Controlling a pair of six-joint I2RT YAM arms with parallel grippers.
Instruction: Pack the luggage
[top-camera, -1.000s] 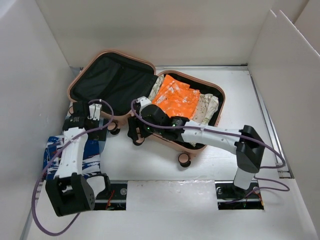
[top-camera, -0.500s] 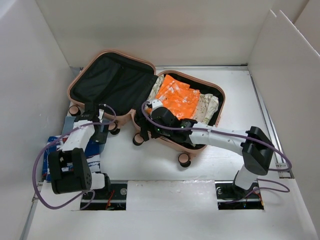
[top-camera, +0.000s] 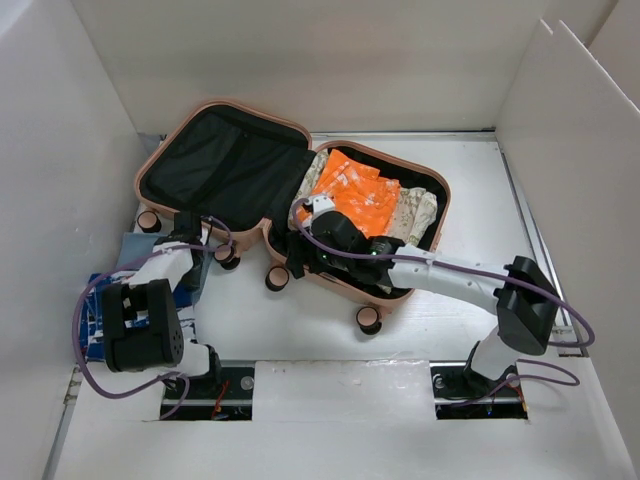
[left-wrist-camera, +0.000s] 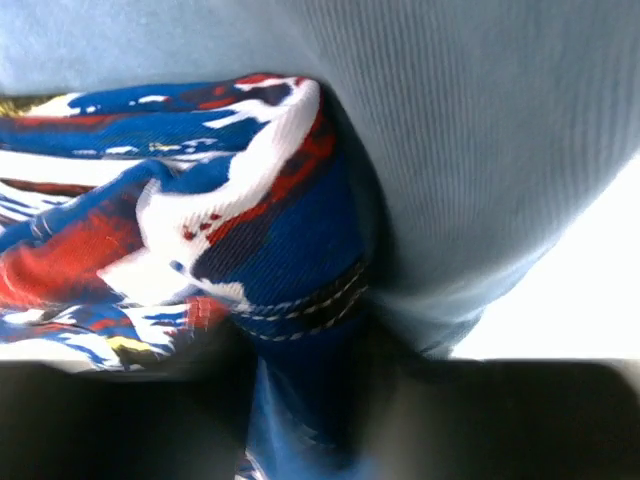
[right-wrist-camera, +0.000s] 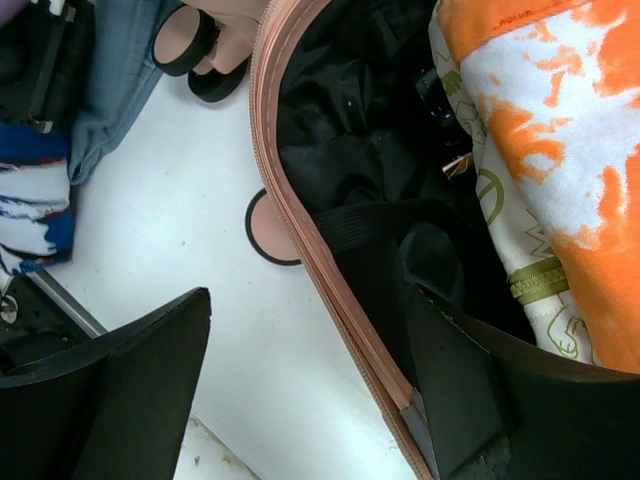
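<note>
1. A salmon-pink hard-shell suitcase (top-camera: 225, 165) lies open on the white table (top-camera: 300, 330), lid leftward.
2. An orange-and-white fabric garment (top-camera: 350, 195) lies in its right half.
3. Left of it, a blue-red-white patterned cloth (left-wrist-camera: 150, 230) touches light-blue denim (left-wrist-camera: 450, 130).

We see a left arm (top-camera: 160, 268) and a right arm (top-camera: 440, 275), both white tubes with chunky black joints. A thin purple cable (top-camera: 76, 340) loops along each. The right pincer (right-wrist-camera: 310, 300) has flat black fingers (right-wrist-camera: 120, 390).
</note>
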